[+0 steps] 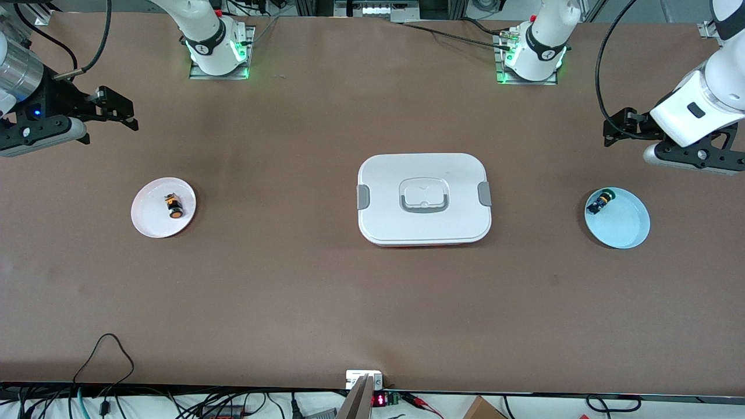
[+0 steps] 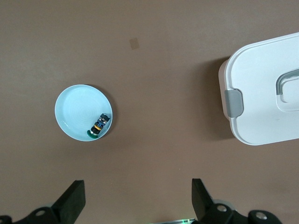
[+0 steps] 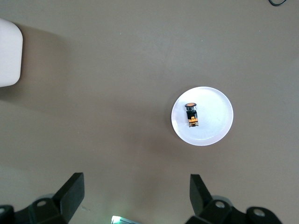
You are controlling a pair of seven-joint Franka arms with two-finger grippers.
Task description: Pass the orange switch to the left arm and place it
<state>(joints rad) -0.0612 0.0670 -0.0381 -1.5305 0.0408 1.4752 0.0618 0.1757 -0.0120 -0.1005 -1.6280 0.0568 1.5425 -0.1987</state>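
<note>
Now orange switch on plate, both grippers open, aloft

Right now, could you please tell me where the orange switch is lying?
The orange switch lies on the white plate toward the right arm's end of the table, well apart from the box at the table's middle.

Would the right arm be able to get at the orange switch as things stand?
Probably yes: the orange switch lies exposed on the white plate, the open right gripper hangs nearby, and the box sits mid-table.
</note>
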